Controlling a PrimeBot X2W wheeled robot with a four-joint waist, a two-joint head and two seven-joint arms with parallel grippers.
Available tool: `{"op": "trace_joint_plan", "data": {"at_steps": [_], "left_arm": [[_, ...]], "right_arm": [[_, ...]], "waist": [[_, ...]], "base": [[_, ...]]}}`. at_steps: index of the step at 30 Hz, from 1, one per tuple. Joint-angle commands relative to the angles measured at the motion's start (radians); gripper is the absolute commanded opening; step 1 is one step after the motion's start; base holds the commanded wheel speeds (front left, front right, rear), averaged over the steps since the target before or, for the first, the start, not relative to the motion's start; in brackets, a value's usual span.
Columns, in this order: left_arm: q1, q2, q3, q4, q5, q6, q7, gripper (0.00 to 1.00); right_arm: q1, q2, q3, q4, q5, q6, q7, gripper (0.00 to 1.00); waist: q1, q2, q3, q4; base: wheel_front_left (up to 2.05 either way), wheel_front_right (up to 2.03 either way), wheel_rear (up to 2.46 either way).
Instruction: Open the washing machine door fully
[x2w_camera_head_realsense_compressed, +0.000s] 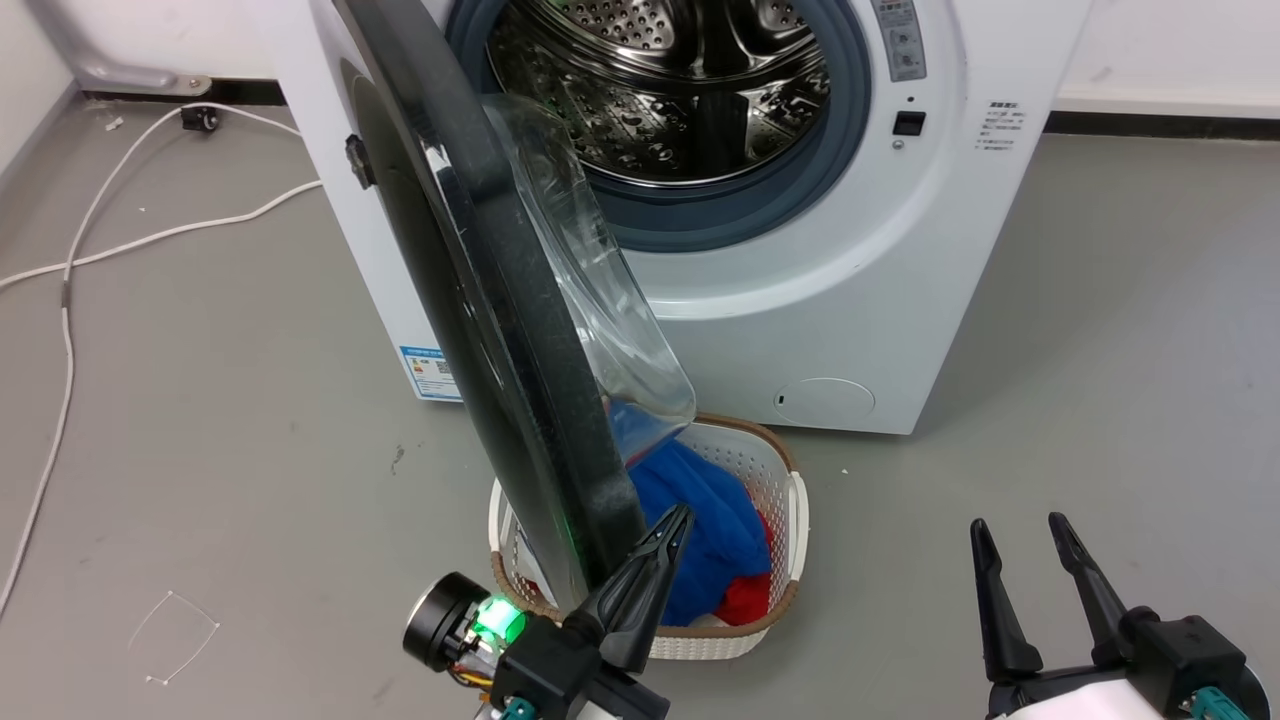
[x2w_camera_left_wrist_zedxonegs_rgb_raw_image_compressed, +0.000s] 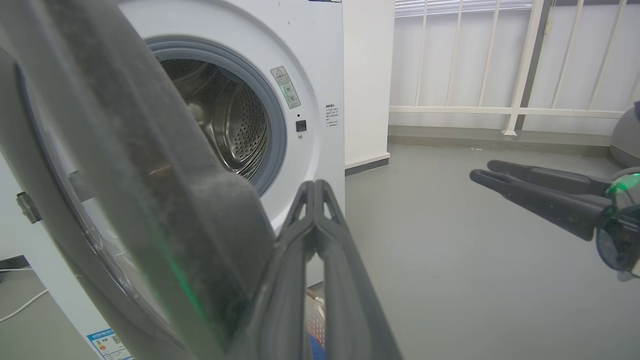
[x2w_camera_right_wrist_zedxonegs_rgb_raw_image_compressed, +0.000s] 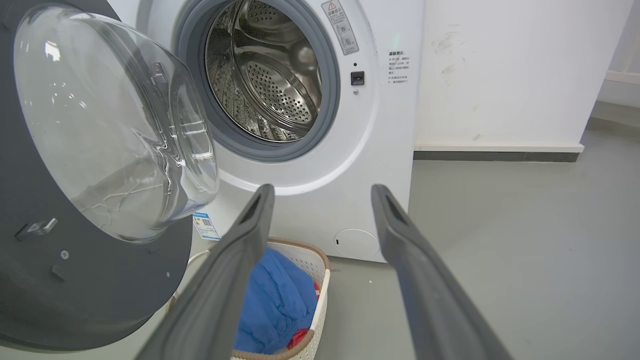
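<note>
The washing machine (x2w_camera_head_realsense_compressed: 860, 300) stands at the top of the head view with its steel drum (x2w_camera_head_realsense_compressed: 660, 90) exposed. Its door (x2w_camera_head_realsense_compressed: 470, 290), a black ring around a clear bulging glass bowl (x2w_camera_right_wrist_zedxonegs_rgb_raw_image_compressed: 115, 130), swings out edge-on toward me, hinged on the left. My left gripper (x2w_camera_head_realsense_compressed: 675, 525) is shut, fingers pressed together with nothing between them, lying against the inner side of the door's lower rim (x2w_camera_left_wrist_zedxonegs_rgb_raw_image_compressed: 215, 240). Off to the lower right, my right gripper (x2w_camera_head_realsense_compressed: 1020, 535) hangs open above the floor, away from the door.
A white woven laundry basket (x2w_camera_head_realsense_compressed: 790, 500) with blue and red clothes sits on the floor under the door's lower edge. White cables (x2w_camera_head_realsense_compressed: 70, 270) trail across the grey floor at left. A white railing (x2w_camera_left_wrist_zedxonegs_rgb_raw_image_compressed: 500, 107) stands beyond the machine.
</note>
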Motion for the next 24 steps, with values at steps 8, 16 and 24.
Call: {"op": "trace_joint_plan", "data": {"at_steps": [8, 16, 24], "left_arm": [[0.052, 0.018, 0.065, -0.001, -0.006, 0.020, 0.005, 0.00], [0.084, 0.017, 0.090, -0.013, -0.002, 0.026, 0.005, 0.00], [0.101, 0.020, 0.156, -0.013, -0.016, 0.045, 0.005, 0.00]], "right_arm": [[0.018, 0.003, 0.003, 0.012, 0.007, 0.000, -0.002, 1.00], [0.024, 0.003, 0.004, 0.016, 0.009, 0.000, -0.002, 1.00], [0.019, 0.003, 0.006, 0.020, 0.002, 0.000, -0.002, 1.00]], "waist": [[0.0000, -0.0001, -0.011, 0.045], [0.0000, -0.0001, -0.015, 0.093], [0.0000, -0.0001, -0.002, 0.141]], "base": [[0.00, 0.00, 0.00], [0.00, 0.00, 0.00], [0.00, 0.00, 0.00]]}}
